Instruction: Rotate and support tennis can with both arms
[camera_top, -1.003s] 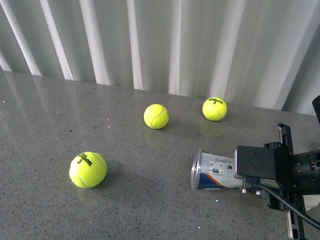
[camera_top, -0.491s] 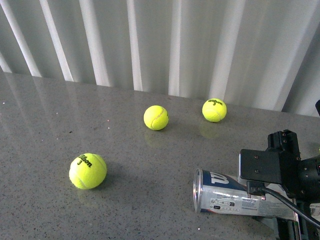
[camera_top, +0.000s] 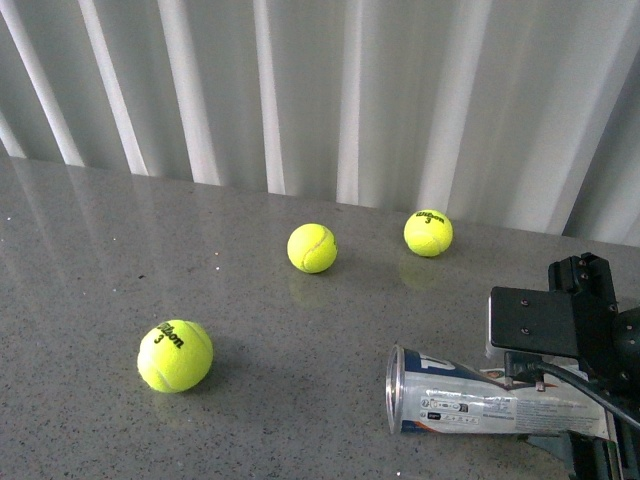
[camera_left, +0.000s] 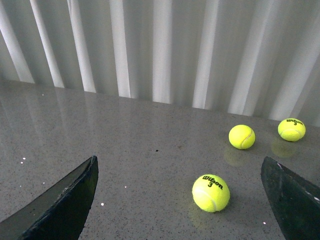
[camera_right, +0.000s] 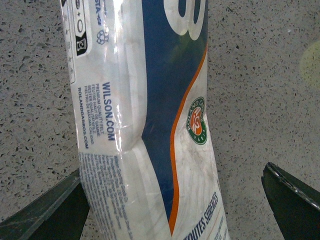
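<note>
Tennis can (camera_top: 478, 398) shifted nearer; right tool (camera_right: 171, 202) straddles it, unclamped.

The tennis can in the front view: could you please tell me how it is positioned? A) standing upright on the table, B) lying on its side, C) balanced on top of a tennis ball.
B: the tennis can lies horizontally on the table, its round end facing sideways rather than up.
</note>
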